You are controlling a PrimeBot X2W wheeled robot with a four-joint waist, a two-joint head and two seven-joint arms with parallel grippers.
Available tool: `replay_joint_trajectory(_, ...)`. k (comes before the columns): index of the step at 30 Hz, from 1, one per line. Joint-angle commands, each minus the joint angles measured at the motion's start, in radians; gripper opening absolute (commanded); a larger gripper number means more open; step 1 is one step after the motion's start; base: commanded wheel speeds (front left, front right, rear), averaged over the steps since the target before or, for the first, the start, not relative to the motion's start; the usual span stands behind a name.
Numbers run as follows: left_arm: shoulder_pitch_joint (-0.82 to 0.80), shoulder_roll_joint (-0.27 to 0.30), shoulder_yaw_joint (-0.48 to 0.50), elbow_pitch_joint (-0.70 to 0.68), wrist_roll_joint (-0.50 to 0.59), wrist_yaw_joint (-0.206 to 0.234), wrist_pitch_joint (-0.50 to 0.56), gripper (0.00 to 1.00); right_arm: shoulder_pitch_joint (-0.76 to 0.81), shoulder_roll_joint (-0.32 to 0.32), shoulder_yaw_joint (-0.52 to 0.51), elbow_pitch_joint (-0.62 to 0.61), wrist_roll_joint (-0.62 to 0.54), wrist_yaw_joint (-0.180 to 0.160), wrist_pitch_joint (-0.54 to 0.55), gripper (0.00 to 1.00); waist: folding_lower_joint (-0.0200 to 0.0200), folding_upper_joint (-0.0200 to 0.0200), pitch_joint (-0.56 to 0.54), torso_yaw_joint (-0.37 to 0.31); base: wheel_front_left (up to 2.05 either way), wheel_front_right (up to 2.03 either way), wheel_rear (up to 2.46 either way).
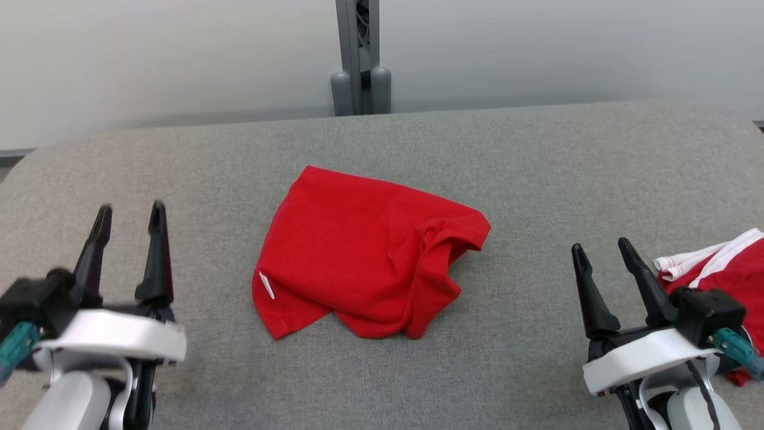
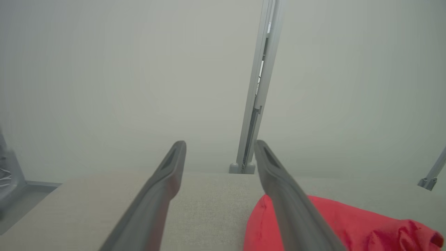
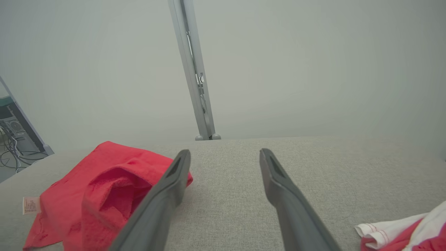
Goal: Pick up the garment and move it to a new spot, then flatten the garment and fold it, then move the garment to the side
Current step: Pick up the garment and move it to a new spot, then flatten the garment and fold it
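Both my left gripper (image 1: 131, 209) and right gripper (image 1: 600, 245) stand wide and empty, either side of the crumpled red garment (image 1: 364, 254) on the grey table (image 1: 537, 167).

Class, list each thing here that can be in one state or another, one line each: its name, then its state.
red garment: crumpled, lying loose on the grey table, white label showing, not held.
red and white garment: bunched near the table's right edge, not held.
left gripper: open, empty, clear of the cloth.
right gripper: open, empty.
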Motion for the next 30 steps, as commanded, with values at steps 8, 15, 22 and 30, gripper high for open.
replay_joint_trajectory(8, 0.133, 0.023, 0.001, -0.023, 0.047, 0.039, -0.016, 1.00, 0.047, -0.005, -0.011, -0.009, -0.025, 0.000, 0.020, 1.00, 0.0000, 0.0000, -0.053, 0.003, 0.00, 0.00, 0.00)
replay_joint_trajectory(15, 0.217, 0.017, -0.005, -0.052, 0.082, 0.063, -0.021, 1.00, 0.081, -0.005, -0.020, -0.006, -0.034, 0.000, 0.029, 1.00, 0.0000, 0.0000, -0.089, 0.007, 0.00, 0.00, 0.00)
replay_joint_trajectory(22, 0.251, 0.006, -0.015, -0.061, 0.085, 0.059, -0.024, 1.00, 0.098, -0.005, -0.037, -0.016, -0.033, 0.000, 0.033, 1.00, 0.0000, 0.0000, -0.100, 0.014, 0.00, 0.00, 0.00)
replay_joint_trajectory(30, 0.240, 0.003, -0.023, -0.051, 0.081, 0.057, -0.018, 1.00, 0.100, -0.005, -0.040, -0.019, -0.029, 0.000, 0.036, 1.00, 0.0000, 0.0000, -0.100, 0.013, 0.00, 0.00, 0.00)
